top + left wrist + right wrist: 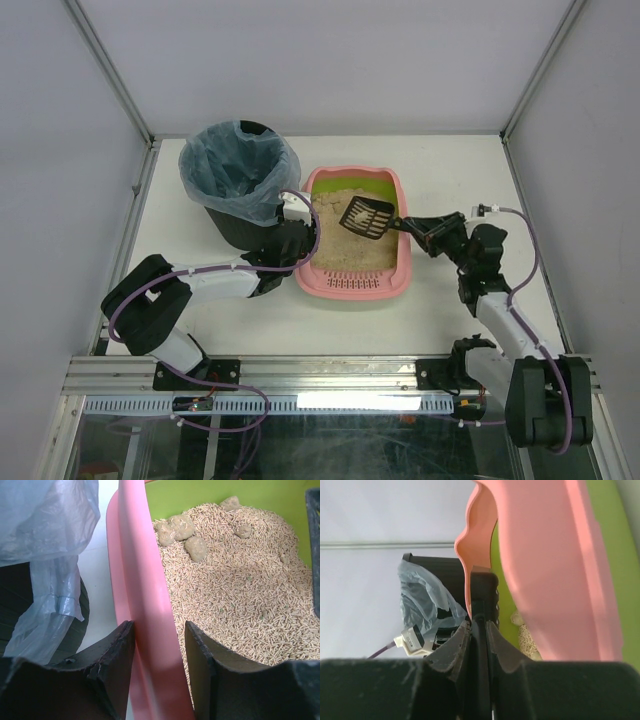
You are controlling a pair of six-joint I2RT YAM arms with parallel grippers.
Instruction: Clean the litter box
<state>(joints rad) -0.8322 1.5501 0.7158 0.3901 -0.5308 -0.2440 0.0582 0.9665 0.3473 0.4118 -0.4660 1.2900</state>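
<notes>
Left jaws fill the foreground of their own camera, clamped narrow on the left wall of the litter box [145, 605], one finger outside by the bin [240, 175] and one inside over the litter [240, 610]. That box sits mid-counter [440, 310], just right of the bin, its slotted ledge toward the arms. Right jaws are pressed tight on the handle of the scoop [366, 217], whose head hangs tilted above the litter toward the far right of the box and holds a pale clump on its slots. Several clumps [182, 527] lie in the far left corner with a couple more along the back, so I judge the cleaning far from finished: they need lifting out, sifting and tipping into the bag [235, 160]. Whether anything is in the bag I cannot tell. As for pose, the left arm lies low, elbow folded near its base, forearm stretched across to the box wall as a brace. The right arm rises from its base, elbow high, wrist turned left over the right rim so the scoop reaches inward.
</notes>
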